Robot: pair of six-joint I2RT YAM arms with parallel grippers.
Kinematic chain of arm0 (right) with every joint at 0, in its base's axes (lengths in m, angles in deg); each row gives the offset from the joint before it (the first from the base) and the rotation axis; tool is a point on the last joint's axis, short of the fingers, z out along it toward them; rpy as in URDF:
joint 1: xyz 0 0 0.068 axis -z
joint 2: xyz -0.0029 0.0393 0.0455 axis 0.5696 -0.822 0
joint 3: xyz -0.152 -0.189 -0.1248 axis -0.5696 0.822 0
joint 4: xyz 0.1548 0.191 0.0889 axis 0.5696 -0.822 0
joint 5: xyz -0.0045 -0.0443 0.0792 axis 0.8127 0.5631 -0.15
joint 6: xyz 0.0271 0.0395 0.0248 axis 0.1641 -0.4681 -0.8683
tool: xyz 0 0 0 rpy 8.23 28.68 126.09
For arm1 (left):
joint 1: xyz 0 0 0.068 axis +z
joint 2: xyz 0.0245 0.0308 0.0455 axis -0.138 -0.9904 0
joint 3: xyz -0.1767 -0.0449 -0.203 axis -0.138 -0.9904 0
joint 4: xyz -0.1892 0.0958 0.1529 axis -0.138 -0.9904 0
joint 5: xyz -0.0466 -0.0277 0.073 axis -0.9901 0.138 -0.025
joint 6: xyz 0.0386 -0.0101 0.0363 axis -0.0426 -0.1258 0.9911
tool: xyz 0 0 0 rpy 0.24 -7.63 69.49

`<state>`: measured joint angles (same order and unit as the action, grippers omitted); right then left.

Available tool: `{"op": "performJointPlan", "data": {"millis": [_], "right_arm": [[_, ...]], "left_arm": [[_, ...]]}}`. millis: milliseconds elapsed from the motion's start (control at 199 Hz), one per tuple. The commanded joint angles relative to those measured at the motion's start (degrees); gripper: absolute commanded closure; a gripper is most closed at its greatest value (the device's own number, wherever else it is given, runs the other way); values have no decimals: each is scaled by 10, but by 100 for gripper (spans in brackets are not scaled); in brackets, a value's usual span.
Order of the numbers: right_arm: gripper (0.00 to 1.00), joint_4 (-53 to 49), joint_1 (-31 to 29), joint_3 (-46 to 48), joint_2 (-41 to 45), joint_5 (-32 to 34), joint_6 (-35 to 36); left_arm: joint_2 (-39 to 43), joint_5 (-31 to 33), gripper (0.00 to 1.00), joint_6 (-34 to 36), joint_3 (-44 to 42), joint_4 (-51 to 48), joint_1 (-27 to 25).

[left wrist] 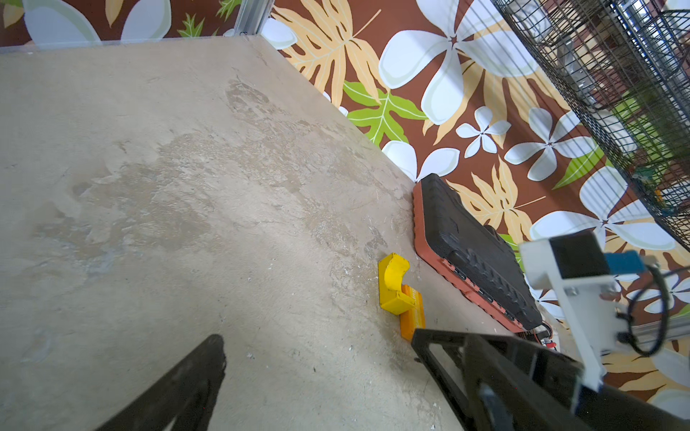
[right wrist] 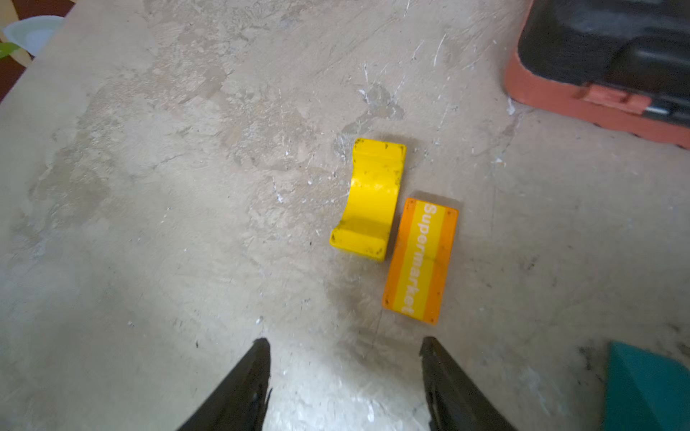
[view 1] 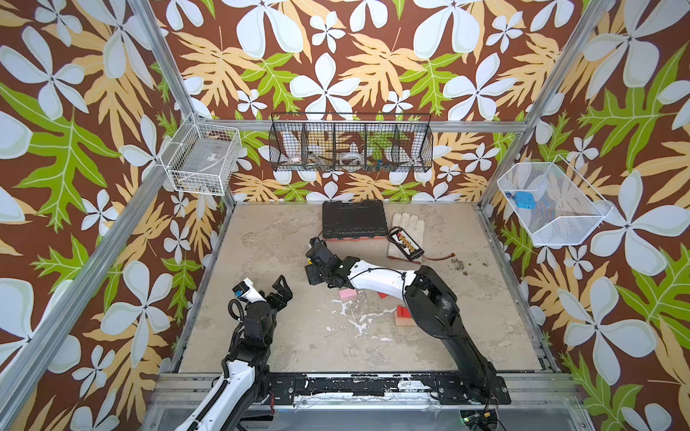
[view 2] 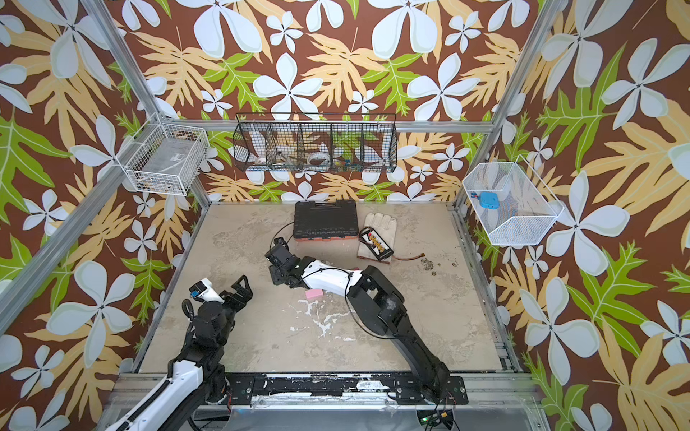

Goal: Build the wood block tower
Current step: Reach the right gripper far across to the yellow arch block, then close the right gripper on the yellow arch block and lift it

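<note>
Concrete tabletop (right wrist: pixel 149 224): teal block (right wrist: pixel 646 392) beside my released, empty right gripper (right wrist: pixel 344 343) is cut off, possibly a wedge; orange block (right wrist: pixel 422 261) lies lengthwise ahead. Left gripper (left wrist: pixel 317 365) released too.

L pincer (view 1: pixel 283 287), R pincer (right wrist: pixel 345 341) agape

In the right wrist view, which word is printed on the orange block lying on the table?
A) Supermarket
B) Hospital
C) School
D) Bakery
A: the orange block, lying flat beside the yellow arch block, carries "Supermarket" in white letters along its yellow middle stripe.
</note>
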<state>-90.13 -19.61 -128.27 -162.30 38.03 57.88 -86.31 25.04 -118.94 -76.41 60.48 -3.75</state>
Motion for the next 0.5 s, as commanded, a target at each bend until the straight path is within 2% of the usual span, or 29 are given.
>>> {"op": "performJointPlan", "data": {"millis": [0, 191, 307, 497], "right_arm": [[37, -62, 1, -74, -46, 19, 7], [36, -98, 5, -188, -121, 26, 11], [43, -92, 8, -199, -134, 22, 12], [44, -83, 14, -211, -146, 25, 9]], "left_arm": [[-7, 4, 0, -1, 1, 18, 1], [-16, -2, 0, 0, 3, 22, 0], [-15, -2, 0, -1, 3, 22, 1], [-16, -5, 0, -1, 3, 24, 0]]}}
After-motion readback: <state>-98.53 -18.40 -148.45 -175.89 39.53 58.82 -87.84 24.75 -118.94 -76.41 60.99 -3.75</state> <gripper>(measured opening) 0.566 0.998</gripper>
